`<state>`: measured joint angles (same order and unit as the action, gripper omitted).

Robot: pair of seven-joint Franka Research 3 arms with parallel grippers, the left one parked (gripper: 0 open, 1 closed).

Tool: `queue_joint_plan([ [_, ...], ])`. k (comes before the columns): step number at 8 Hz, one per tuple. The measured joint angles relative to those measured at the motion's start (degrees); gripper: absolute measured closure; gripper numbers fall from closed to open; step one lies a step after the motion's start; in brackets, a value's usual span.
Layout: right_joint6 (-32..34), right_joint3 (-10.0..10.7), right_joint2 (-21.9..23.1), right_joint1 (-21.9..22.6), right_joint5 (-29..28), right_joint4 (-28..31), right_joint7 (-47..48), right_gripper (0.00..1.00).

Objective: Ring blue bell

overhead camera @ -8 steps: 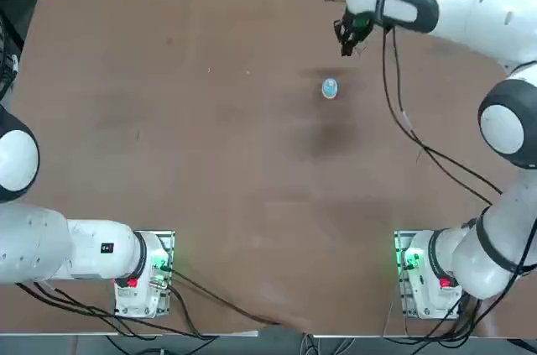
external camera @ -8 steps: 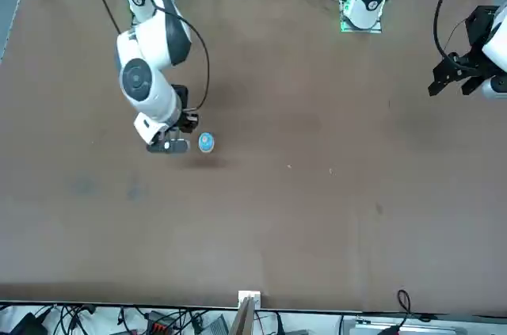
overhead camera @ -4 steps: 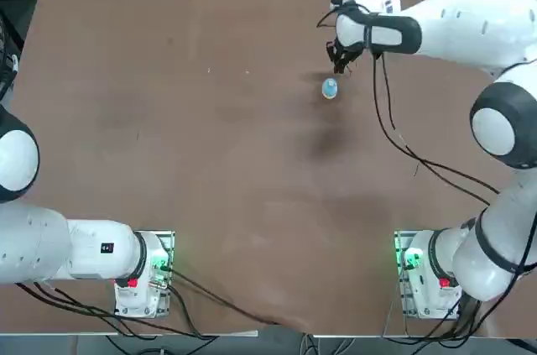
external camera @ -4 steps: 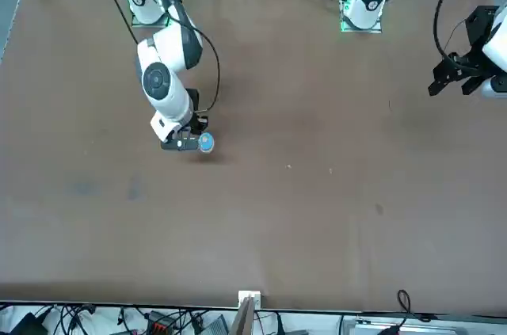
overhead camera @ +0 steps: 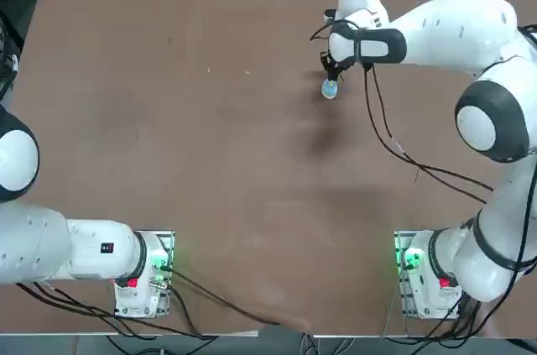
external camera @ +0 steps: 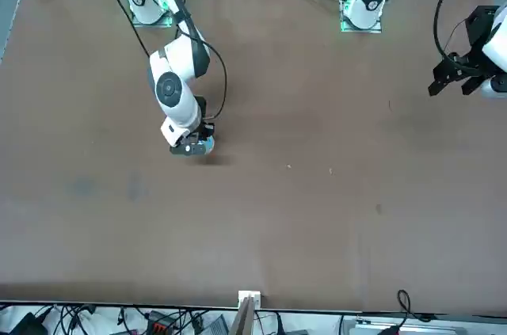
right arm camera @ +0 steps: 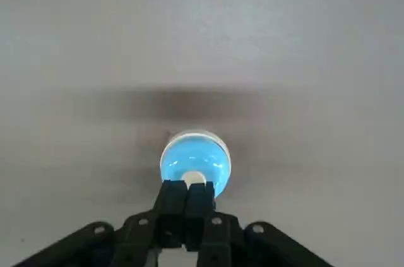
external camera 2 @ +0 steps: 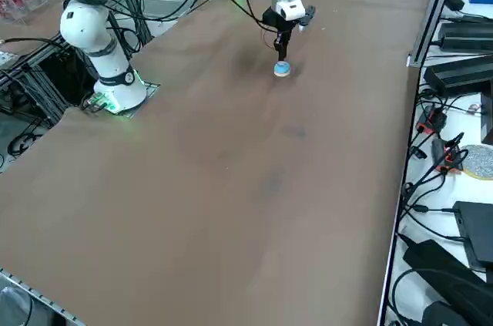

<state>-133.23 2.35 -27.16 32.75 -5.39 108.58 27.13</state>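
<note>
Your right gripper (right arm camera: 186,199), fingers pressed together, has swung in over 1 second and now sits directly above the small round light-blue bell (right arm camera: 195,158) on the brown table (overhead camera: 210,145); a press looks imminent.

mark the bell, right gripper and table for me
bell (right arm camera: 194,156): right wrist view, on the blue dome just above its whitish button.
right gripper (right arm camera: 186,186): right wrist view, at the tips of the shut fingers, over the button.
table (overhead camera: 210,154): top view, on bare brown surface.
</note>
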Motion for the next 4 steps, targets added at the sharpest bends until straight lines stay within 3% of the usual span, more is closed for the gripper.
queue_joint_plan([
  [4, -0.61, 0.29, -0.20, 0.21, 0.00, 0.50, 0.07, 0.99],
])
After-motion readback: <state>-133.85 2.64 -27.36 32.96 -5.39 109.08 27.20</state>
